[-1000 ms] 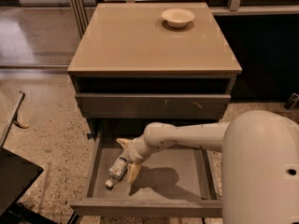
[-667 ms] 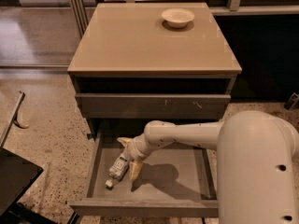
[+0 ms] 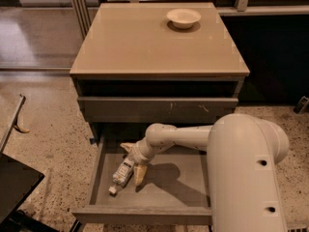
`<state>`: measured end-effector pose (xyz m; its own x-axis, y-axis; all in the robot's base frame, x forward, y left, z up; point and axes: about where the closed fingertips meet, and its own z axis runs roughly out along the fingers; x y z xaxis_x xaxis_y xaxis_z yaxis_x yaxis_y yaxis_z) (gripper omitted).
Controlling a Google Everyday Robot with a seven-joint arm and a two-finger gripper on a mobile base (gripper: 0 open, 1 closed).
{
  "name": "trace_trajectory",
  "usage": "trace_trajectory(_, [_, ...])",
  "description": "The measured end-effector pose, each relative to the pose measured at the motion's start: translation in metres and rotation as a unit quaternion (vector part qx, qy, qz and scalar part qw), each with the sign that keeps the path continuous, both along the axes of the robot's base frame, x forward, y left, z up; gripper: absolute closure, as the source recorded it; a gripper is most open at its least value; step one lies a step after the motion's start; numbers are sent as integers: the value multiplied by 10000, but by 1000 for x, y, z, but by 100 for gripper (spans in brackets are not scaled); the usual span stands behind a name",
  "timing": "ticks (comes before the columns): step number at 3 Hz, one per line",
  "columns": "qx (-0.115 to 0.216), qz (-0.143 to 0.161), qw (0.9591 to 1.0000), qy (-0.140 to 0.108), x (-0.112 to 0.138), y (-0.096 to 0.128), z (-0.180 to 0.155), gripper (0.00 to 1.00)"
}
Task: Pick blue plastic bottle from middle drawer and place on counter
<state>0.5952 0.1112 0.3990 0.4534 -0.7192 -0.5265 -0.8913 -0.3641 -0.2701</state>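
The blue plastic bottle (image 3: 120, 174) lies on its side on the floor of the open middle drawer (image 3: 188, 190), at the left, with its white cap toward the drawer front. My gripper (image 3: 133, 160) is down inside the drawer at the bottle's base end. It is open, with one pale finger (image 3: 127, 147) behind the bottle and the other finger (image 3: 140, 174) to its right. The bottle rests on the drawer floor. The tan counter (image 3: 140, 42) is the top of the cabinet above.
A white bowl (image 3: 183, 17) stands at the back right of the counter. A shut drawer front with pale scratch marks (image 3: 159, 108) sits above the open drawer. My white arm (image 3: 246, 173) fills the lower right. A dark object (image 3: 14, 192) stands at lower left on the speckled floor.
My arm has shifted slightly to the left, bringing the gripper a little closer around the bottle. The bottle has not moved.
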Motion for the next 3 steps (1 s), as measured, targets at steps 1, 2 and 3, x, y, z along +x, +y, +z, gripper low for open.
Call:
trace_trajectory(1, [-9, 95, 10000, 25, 7, 3, -15, 0])
trace_trajectory(2, [17, 186, 9998, 76, 11, 6, -26, 19])
trace_trajectory(3, [66, 212, 9997, 94, 12, 5, -30, 42])
